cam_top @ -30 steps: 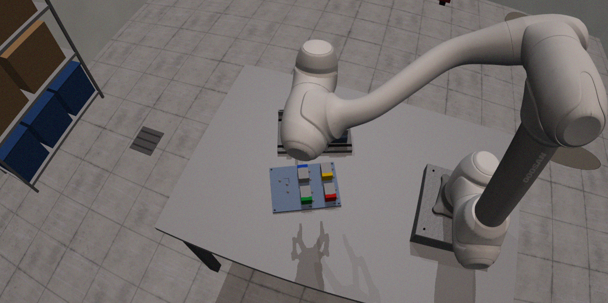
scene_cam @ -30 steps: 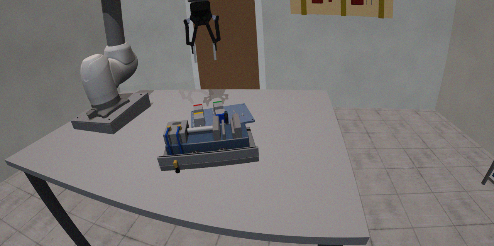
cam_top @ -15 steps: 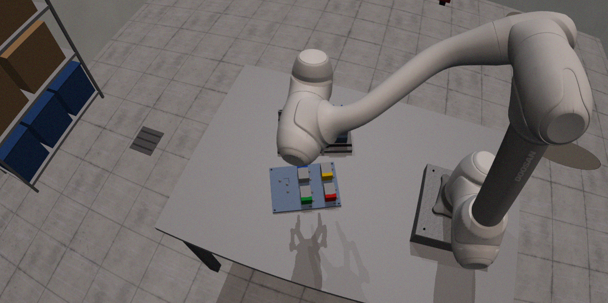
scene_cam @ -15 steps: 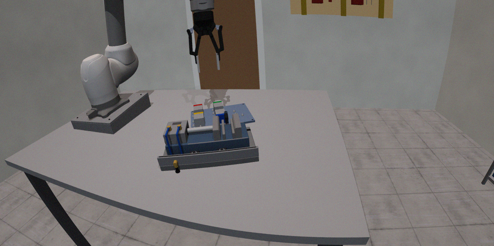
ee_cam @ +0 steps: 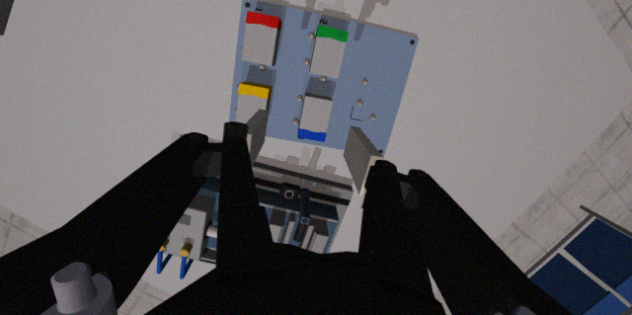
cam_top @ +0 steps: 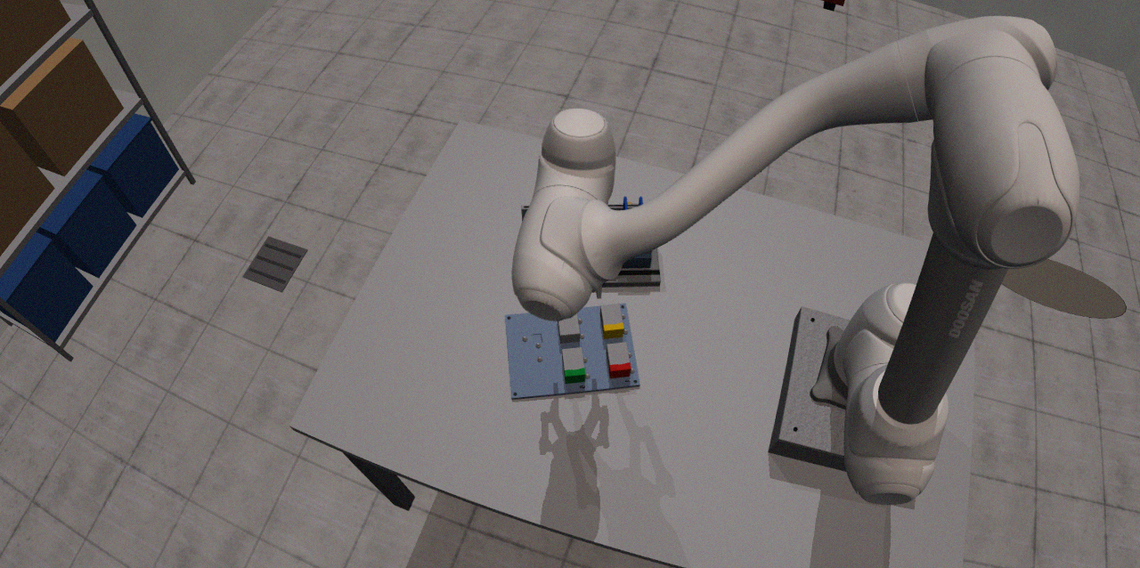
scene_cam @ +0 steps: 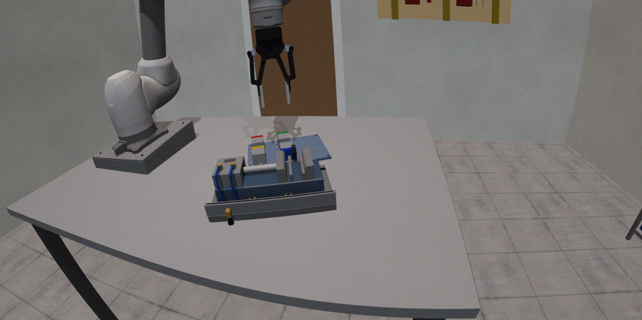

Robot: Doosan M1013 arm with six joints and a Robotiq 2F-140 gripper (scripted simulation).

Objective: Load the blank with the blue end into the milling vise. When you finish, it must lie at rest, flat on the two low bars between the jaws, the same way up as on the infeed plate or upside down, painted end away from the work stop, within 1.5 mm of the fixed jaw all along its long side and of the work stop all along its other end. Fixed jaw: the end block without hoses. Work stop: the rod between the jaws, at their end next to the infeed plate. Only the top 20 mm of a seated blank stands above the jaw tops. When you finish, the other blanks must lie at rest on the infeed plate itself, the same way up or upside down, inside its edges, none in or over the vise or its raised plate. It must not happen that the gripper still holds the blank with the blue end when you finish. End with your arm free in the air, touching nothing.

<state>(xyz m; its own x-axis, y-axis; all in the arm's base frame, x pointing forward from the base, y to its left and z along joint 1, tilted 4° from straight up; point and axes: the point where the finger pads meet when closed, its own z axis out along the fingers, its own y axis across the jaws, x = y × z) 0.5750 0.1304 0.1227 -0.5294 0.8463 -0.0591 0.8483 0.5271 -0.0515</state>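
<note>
The blue-ended blank [ee_cam: 316, 114] [cam_top: 569, 328] lies on the infeed plate [ee_cam: 390, 58] [cam_top: 525, 375] [scene_cam: 319, 147], its blue end toward the vise; the arm partly covers it in the top view. My gripper [scene_cam: 275, 104] [ee_cam: 307, 133] is open and empty, pointing down well above the table, fingers apart; the arm hides it in the top view. The vise body [scene_cam: 269, 186] carries the fixed jaw [scene_cam: 307, 163], the moving jaw [scene_cam: 281, 166] and the dark work stop [scene_cam: 294, 152] [ee_cam: 304, 201]. No blank shows between the jaws.
Red-ended [cam_top: 619, 358] [ee_cam: 260, 44], green-ended [cam_top: 573, 360] [ee_cam: 328, 56] and yellow-ended [cam_top: 611, 316] [ee_cam: 252, 102] blanks lie on the infeed plate, among small pins. The hosed block [scene_cam: 228, 172] stands at the vise's other end. A raised plate [scene_cam: 274, 206] bears the vise.
</note>
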